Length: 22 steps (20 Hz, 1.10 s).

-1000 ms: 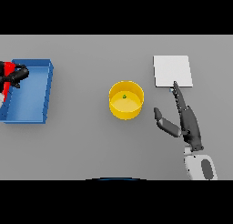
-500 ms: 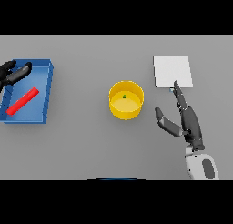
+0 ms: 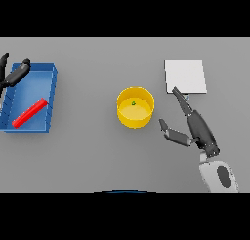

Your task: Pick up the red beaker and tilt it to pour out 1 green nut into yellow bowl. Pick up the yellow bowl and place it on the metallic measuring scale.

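The yellow bowl (image 3: pixel 135 106) stands at the table's middle with a small green nut (image 3: pixel 133 104) inside it. The red beaker (image 3: pixel 30 112) lies on its side in the blue tray (image 3: pixel 52 98) at the left. My left hand (image 3: pixel 14 74) hovers above the tray's far left corner, fingers relaxed, holding nothing. My right hand (image 3: pixel 194 124) is open to the right of the bowl, fingers straight and pointing toward the metallic scale (image 3: pixel 185 76), thumb spread toward the bowl without touching it.
The scale is a flat light square at the back right, just beyond my right fingertips. The blue tray's raised walls border the left edge of the view.
My left hand has let go of the red beaker, which now lies in the blue tray, and has drawn back up and left. My right hand has swung a little left, toward the bowl.
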### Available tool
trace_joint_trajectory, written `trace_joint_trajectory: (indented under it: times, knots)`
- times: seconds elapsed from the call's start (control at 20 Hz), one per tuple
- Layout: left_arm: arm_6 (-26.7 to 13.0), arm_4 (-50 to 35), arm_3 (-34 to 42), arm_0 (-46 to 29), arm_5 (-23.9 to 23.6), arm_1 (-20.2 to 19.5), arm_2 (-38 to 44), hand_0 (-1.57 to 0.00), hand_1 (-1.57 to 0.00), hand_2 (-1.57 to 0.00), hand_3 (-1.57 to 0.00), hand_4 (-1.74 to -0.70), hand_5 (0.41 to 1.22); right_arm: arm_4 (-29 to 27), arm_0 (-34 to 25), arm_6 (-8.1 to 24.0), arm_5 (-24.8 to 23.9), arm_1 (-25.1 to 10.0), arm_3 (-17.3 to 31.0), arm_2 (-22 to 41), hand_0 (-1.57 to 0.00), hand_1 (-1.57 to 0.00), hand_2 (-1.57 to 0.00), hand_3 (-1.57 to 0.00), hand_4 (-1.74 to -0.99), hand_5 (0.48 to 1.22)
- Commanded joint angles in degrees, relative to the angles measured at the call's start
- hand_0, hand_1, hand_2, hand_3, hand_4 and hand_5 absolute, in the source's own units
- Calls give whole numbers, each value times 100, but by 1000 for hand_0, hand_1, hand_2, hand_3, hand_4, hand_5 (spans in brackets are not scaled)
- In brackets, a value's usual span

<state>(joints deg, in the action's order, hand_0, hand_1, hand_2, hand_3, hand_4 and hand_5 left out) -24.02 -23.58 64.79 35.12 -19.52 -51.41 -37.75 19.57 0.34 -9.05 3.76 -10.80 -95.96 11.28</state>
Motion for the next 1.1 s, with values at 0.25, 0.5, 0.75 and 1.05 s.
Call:
trace_joint_trajectory:
  times: [0.25, 0.5, 0.75, 1.05]
  knots:
    - [132, -100, 7, -51, 14, 122, 18, -5, -4, -4, -3, -719, 665, 1641, -1276, 254, 788, -1042, 334, 1024, 1, 1, 1, 1, -1222, 701]
    - [139, -107, 73, -50, 55, 107, -8, -1, -1, -1, 0, -713, 680, 2528, -2227, -42, 1301, -1381, 856, 1793, 1, 1, 1, 1, -1216, 706]
    - [182, -212, 107, -118, 92, 34, 74, 0, 0, 0, 1, -722, 688, 2887, -2995, -351, 1817, -1438, 1531, 2314, 1, 1, 1, 1, -1219, 705]
    - [284, -272, 223, -217, 46, 33, 102, 1, 1, 1, 1, -724, 687, 3250, -3612, -319, 2054, -1201, 2363, 2756, 1, 1, 1, 1, -1239, 705]
